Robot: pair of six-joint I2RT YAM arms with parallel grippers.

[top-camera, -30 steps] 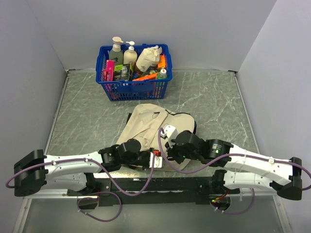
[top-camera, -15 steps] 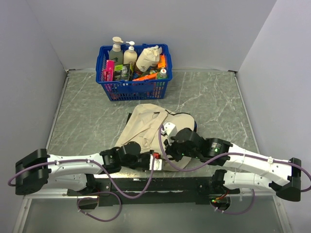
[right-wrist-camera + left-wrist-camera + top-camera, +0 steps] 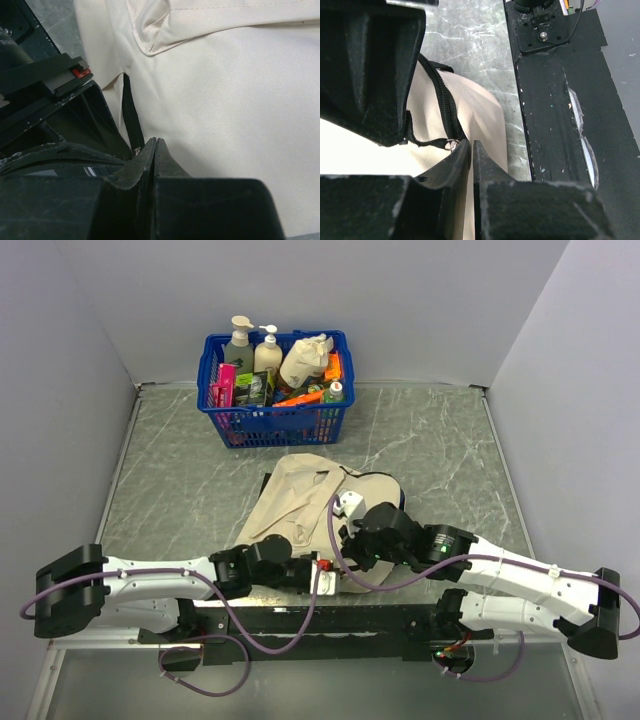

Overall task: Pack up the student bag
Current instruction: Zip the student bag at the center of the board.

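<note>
Because the student bag (image 3: 300,495) is made of soft cream cloth and lies slumped and creased, it is judged to be light, limp and likely to fold or slide when pulled at one point only. It is spread flat on the table (image 3: 430,450), on the arms' side of the blue basket (image 3: 280,425), near the basket but apart from it. Both grippers are placed at the bag's edge farthest from the basket. The left gripper (image 3: 471,145) is seen with its jaws drawn narrow, only a thin slit left between them, just beside the black zipper (image 3: 442,95). The right gripper (image 3: 155,142) is seen with its jaws pressed fully together against the cloth at the zipper seam. Whether a zipper tab or a fold of cloth is caught in either pair cannot be told from the wrist views. A firm hold is best taken on the stitched zipper band or a strap, where the cloth is doubled. Plain panels would bunch and slip. With one side pinned and the other drawn, the mouth could be opened for the basket's goods.
</note>
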